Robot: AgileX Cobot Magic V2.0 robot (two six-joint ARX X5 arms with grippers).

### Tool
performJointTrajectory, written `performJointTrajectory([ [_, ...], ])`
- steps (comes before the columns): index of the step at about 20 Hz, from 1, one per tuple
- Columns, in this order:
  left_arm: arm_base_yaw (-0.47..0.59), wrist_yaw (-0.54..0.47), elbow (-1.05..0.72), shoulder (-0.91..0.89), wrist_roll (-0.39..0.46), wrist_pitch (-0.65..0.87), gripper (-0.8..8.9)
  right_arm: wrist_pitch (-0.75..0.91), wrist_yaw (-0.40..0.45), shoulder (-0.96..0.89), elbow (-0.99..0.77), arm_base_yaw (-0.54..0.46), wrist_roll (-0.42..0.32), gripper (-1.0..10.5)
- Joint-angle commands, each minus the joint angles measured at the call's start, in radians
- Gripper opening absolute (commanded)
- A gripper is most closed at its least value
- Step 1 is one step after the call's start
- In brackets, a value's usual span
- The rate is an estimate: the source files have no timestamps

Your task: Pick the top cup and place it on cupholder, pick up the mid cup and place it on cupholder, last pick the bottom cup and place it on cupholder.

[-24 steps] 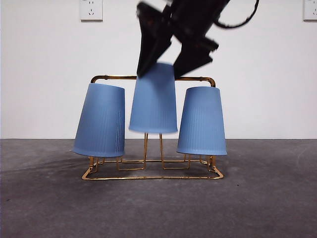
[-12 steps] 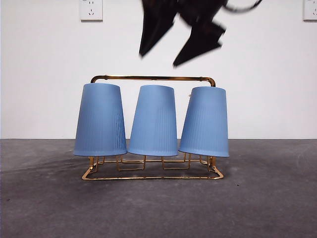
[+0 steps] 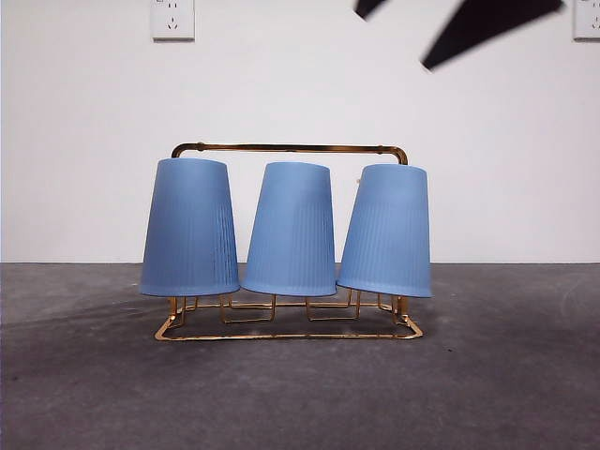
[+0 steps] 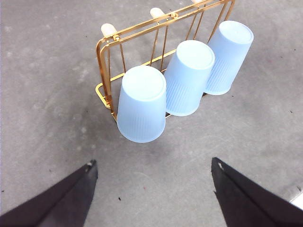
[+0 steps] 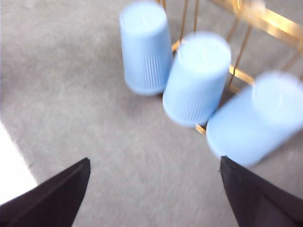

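Observation:
Three blue cups stand upside down side by side on the gold wire cupholder [image 3: 281, 148]: a left cup [image 3: 190, 230], a middle cup [image 3: 291, 230] and a right cup [image 3: 386, 230]. My right gripper [image 3: 422, 19] is high above the rack's right end, open and empty, with only its black jaw tips showing. Its wrist view is blurred and looks down on the cups [image 5: 199, 78] and the cupholder [image 5: 274, 21] past the right gripper [image 5: 154, 189]. The left gripper [image 4: 151, 189] hangs open and empty, well away from the cups [image 4: 141, 109] and the cupholder [image 4: 106, 71].
The rack stands on a dark grey tabletop [image 3: 300, 394] before a white wall with two outlets [image 3: 172, 19] [image 3: 587, 19]. A white strip beyond the table edge [image 5: 12, 165] shows in the right wrist view.
The gripper let go of the middle cup, which dropped fully onto the rack between the other two. The open gripper then rose up and to the right, away from the cups.

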Motion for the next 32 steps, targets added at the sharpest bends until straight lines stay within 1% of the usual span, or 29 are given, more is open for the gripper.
performJointTrajectory([
  [1,-0.006,0.002,0.008,0.005,0.005,0.004,3.73,0.045,0.0,-0.068,-0.088,0.024,0.082,4.3],
  [3,-0.007,0.002,0.008,0.005,0.005,0.004,3.73,0.078,0.0,-0.116,-0.155,0.033,0.109,4.3],
  [7,-0.006,0.002,0.008,0.006,0.005,0.004,3.66,0.096,0.001,-0.141,-0.187,0.037,0.112,4.3],
  [8,-0.006,0.001,0.008,0.006,0.005,0.004,3.3,0.099,0.002,-0.141,-0.187,0.037,0.112,3.9],
  [9,-0.006,0.001,0.008,0.006,0.005,0.004,2.3,0.098,0.007,-0.141,-0.187,0.037,0.112,2.6],
  [10,-0.006,0.002,0.008,0.006,0.005,0.004,0.8,0.098,0.008,-0.141,-0.187,0.037,0.111,0.8],
  [11,-0.006,0.002,0.008,0.006,0.005,0.005,0.09,0.098,0.008,-0.141,-0.187,0.037,0.111,0.1],
  [26,-0.007,0.001,0.008,0.004,0.004,0.005,0.15,0.099,0.008,-0.141,-0.187,0.036,0.111,0.1],
  [27,-0.004,-0.002,0.008,-0.009,0.018,0.012,0.15,0.099,0.008,-0.141,-0.187,0.036,0.111,0.1],
  [28,0.013,-0.015,0.008,-0.026,0.075,0.043,0.15,0.099,0.008,-0.141,-0.187,0.036,0.111,0.1],
  [29,0.05,-0.016,-0.005,-0.053,0.154,0.146,0.15,0.099,0.008,-0.141,-0.187,0.036,0.111,0.1],
  [30,0.091,-0.016,-0.035,-0.086,0.196,0.274,0.15,0.098,0.008,-0.141,-0.187,0.036,0.111,0.1],
  [31,0.152,-0.014,-0.095,-0.14,0.211,0.452,0.15,0.099,0.008,-0.141,-0.187,0.036,0.111,0.1],
  [32,0.207,-0.014,-0.159,-0.192,0.211,0.593,0.15,0.099,0.008,-0.141,-0.187,0.036,0.111,0.1],
])
